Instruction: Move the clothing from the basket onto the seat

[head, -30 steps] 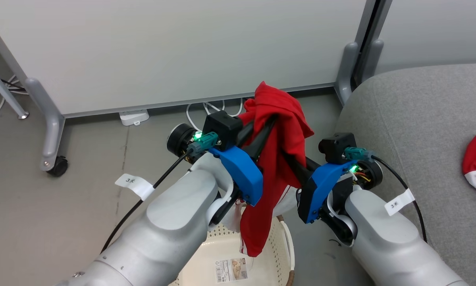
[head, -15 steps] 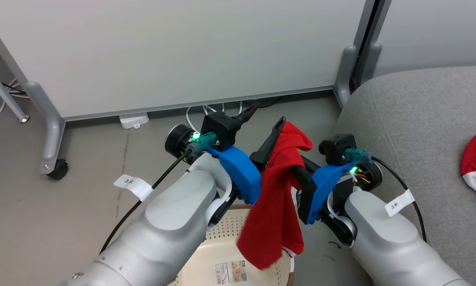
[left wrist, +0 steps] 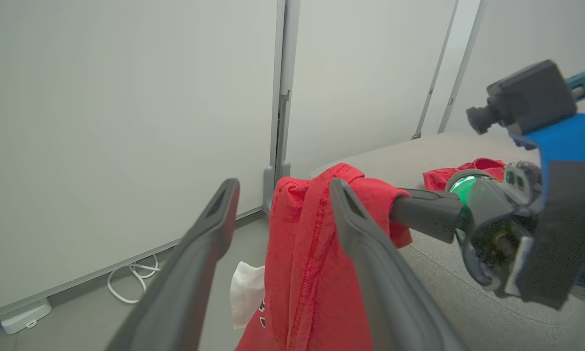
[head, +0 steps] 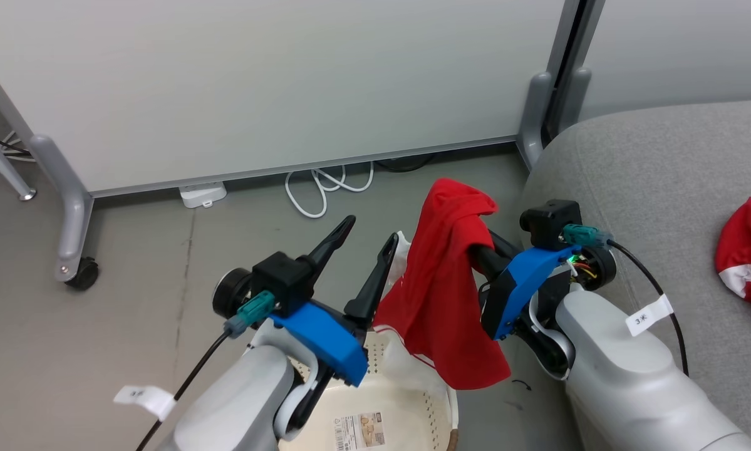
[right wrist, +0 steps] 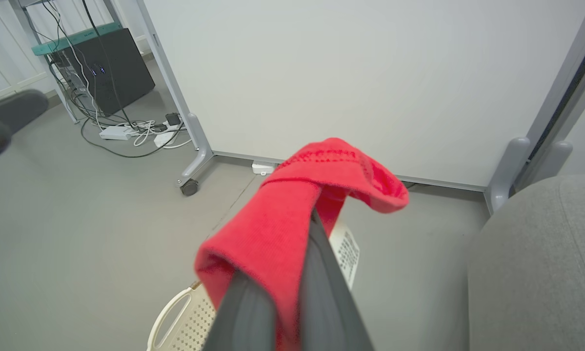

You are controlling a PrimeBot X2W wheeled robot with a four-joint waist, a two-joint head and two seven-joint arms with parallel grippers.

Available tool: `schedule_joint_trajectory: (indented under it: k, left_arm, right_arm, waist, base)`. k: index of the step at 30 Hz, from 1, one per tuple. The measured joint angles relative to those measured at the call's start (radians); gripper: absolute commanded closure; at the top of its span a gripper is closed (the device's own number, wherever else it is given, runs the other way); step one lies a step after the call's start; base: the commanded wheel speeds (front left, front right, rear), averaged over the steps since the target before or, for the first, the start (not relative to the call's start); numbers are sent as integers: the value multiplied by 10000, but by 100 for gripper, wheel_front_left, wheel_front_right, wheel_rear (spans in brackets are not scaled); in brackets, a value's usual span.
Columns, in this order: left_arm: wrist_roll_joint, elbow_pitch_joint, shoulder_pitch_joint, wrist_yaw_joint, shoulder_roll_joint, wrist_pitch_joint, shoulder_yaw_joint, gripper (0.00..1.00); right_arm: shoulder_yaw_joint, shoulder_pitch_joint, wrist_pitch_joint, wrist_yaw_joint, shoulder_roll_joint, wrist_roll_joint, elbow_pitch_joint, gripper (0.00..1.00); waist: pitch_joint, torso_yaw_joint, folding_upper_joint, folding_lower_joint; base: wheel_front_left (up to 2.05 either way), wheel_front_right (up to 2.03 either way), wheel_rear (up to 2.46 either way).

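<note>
A red garment (head: 444, 294) hangs over the basket (head: 406, 401), draped on my right gripper (head: 478, 250), which is shut on it. The right wrist view shows that gripper (right wrist: 314, 217) wrapped in the red cloth (right wrist: 277, 219), with the cream basket's handle (right wrist: 175, 312) below. My left gripper (head: 366, 241) is open just left of the cloth, holding nothing. Its fingers (left wrist: 214, 229) frame the garment (left wrist: 297, 253) in the left wrist view. A second red garment with a white band (head: 748, 250) lies on the grey seat (head: 651, 163).
A white partition (head: 287, 81) on grey castered legs (head: 68, 213) stands behind the basket. White cables (head: 325, 185) and a power strip (head: 203, 193) lie on the floor. A black box with cables (right wrist: 102, 63) sits far left.
My left gripper has let go of the garment, opened, and drawn back down and to the left. The cloth now hangs from my right gripper alone, which has moved slightly towards the seat.
</note>
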Motion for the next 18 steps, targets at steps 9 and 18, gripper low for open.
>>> schedule_joint_trajectory:
  k: [9, 18]
  left_arm:
    - [1605, -2295, 2610, 36, 493, -2, 2268, 0]
    - [2897, -3281, 4566, -267, 485, -10, 4046, 0]
  right_arm:
    - [-180, -81, -52, 0, -180, -4, -362, 100]
    - [-405, -61, 17, 0, -236, -94, -696, 100]
  waist:
    - [48, -363, 0, 0]
    - [95, -1076, 0, -1]
  base:
    - [0, 0, 0]
    - [0, 0, 0]
